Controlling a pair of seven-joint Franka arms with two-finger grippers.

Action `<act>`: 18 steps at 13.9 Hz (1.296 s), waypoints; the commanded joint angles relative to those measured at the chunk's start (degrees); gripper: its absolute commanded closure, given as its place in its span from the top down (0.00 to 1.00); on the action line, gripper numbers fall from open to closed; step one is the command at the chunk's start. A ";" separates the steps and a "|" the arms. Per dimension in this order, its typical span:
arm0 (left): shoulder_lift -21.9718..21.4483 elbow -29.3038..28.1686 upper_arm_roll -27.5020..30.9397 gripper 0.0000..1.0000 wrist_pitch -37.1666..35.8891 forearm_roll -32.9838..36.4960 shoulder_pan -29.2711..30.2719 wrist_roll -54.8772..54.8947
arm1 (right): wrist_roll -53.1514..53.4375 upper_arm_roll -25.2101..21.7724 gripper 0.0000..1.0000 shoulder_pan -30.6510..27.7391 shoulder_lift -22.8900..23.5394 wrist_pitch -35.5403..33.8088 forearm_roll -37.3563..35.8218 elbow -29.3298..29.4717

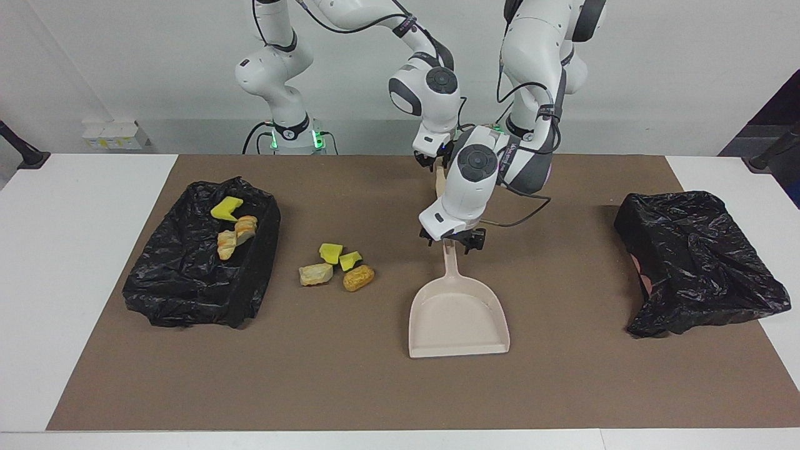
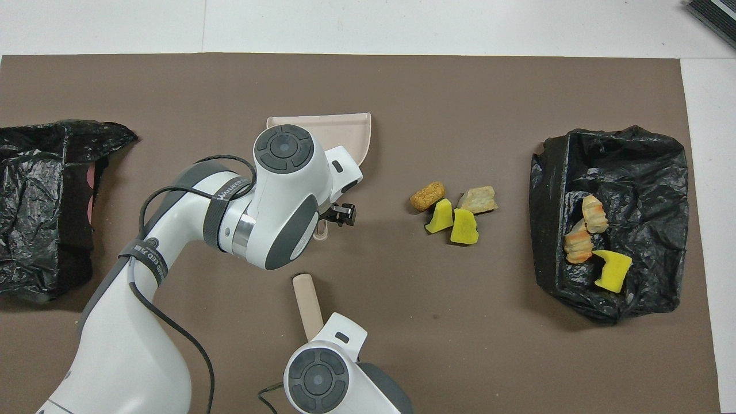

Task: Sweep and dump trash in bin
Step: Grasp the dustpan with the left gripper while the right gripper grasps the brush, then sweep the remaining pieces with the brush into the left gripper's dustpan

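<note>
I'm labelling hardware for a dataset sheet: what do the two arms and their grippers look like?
Both arms are glossy white, rounded segments with dark grey joint sections and round dark grey caps bearing button-like insets. The left arm carries loose black cables held by dark straps with white lettering. The right arm also has black cabling. The left gripper and right gripper are small and black. Green lights glow at the bases.

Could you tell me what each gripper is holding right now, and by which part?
The left gripper is at the dustpan, on its handle's end. The right gripper is shut on the brush, at the end of its handle nearer the robots.
</note>
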 commanded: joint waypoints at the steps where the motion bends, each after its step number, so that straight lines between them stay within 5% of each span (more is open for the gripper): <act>1: 0.57 0.93 0.52 0.00 0.82 -0.17 0.08 0.07 | -3.84 -0.16 0.00 -3.65 -1.86 -7.13 -1.38 0.61; 4: -0.31 1.37 0.87 0.00 0.30 2.21 0.96 3.48 | -8.22 -0.16 0.00 -9.70 -8.44 -16.52 -2.70 0.26; 8: -3.12 1.02 1.22 0.00 -1.37 2.21 5.61 22.69 | -19.65 -0.16 0.00 -21.92 -15.23 -26.75 -4.37 0.52; 12: -5.14 0.58 1.31 0.00 -3.31 2.21 10.62 47.31 | -26.52 -0.07 0.00 -33.10 -11.38 -20.63 -14.89 1.92; 15: -6.02 0.49 1.22 0.00 -4.97 2.30 14.05 70.05 | -26.62 -0.16 0.00 -36.97 -2.60 -20.08 -24.31 9.11; 18: -6.90 -1.79 1.31 0.00 -3.75 5.87 14.24 85.76 | -26.53 0.10 0.00 -41.63 -1.78 -18.23 -26.97 8.79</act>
